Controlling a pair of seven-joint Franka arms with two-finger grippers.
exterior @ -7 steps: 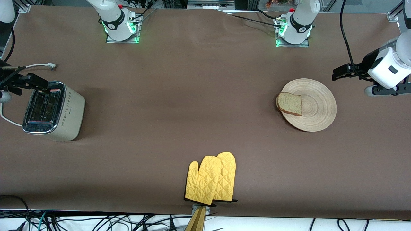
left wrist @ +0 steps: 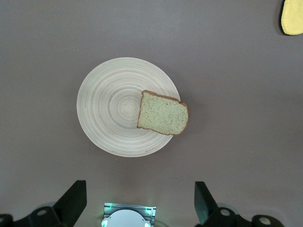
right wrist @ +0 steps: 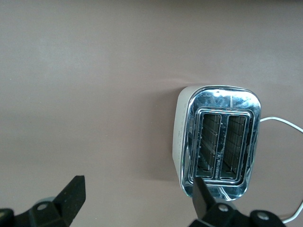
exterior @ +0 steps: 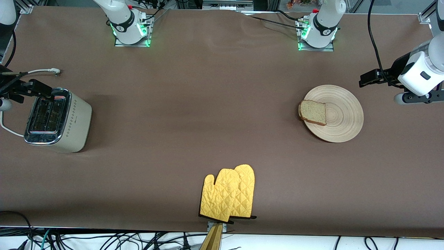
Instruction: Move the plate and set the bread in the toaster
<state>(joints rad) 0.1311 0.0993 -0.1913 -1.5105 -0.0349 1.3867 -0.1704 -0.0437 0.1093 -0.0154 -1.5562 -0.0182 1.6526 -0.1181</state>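
While bread (exterior: pixel 313 111) lies on plate (exterior: pixel 338 114) | toaster (exterior: pixel 55 119) slots empty

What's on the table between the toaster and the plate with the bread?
Nothing: the front view shows only bare brown table between the toaster and the plate.

Brown worktop (exterior: pixel 194 104), matte covering, faint creases. Pair of yellow quilted oven mitts (exterior: pixel 229 193), black trim at cuffs, lying flat, overlapped, at worktop edge nearest front camera, about midway between two ends; thumbs and fingertips point away from camera. Corner of one mitt also shows in left wrist view (left wrist: pixel 292 17). Wooden strip (exterior: pixel 213 238) juts out just below mitts, off worktop edge. Tangle of black cables (exterior: pixel 104 239) along white ledge under that edge.
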